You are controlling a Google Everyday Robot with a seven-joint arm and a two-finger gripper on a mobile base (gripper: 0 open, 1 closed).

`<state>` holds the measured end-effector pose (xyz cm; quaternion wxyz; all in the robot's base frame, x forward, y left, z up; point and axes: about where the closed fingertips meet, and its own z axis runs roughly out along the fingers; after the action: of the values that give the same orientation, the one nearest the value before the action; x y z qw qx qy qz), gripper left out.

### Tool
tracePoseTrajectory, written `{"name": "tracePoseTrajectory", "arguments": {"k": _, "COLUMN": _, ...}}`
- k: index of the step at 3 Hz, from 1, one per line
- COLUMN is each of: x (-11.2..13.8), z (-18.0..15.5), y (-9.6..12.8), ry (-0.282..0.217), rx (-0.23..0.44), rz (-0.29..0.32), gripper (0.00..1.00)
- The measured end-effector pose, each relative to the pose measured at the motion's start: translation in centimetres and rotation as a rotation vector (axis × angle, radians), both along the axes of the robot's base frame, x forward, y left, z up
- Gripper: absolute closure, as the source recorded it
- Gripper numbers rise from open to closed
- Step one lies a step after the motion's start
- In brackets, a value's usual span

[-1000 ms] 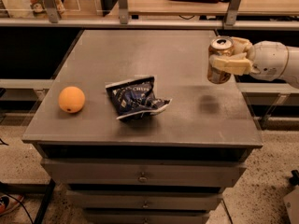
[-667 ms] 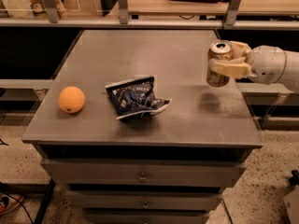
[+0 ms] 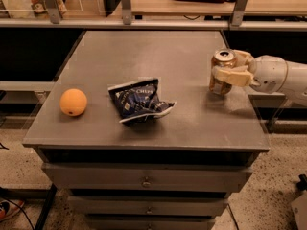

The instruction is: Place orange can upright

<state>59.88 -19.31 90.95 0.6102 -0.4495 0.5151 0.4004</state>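
Cream-coloured gripper (image 3: 229, 72) is clasped round the orange can (image 3: 223, 58), held upright (tab on top) at the table's (image 3: 144, 47) right side, near the edge. Letting go before its base sits flat could topple it. The chip bag (image 3: 139, 100) lies well apart.

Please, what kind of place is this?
Probably a lab or office workroom: a grey drawer cabinet, long desks behind it, a speckled floor. The hand holds the orange can near the cabinet's right edge.
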Motion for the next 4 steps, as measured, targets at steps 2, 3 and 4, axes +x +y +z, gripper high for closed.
{"name": "tracePoseTrajectory", "arguments": {"k": 2, "x": 0.64, "z": -0.42, "y": 0.64, "ry": 0.062, "rx": 0.094, "rz": -0.024, "gripper": 0.36}}
{"name": "tracePoseTrajectory", "arguments": {"k": 3, "x": 0.81, "z": -0.48, "y": 0.80, "ry": 0.073, "rx": 0.106, "rz": -0.025, "gripper": 0.13}}
{"name": "tracePoseTrajectory", "arguments": {"k": 4, "x": 0.91, "z": -0.61, "y": 0.82, "ry": 0.075, "rx": 0.071, "rz": -0.044, "gripper": 0.00}}
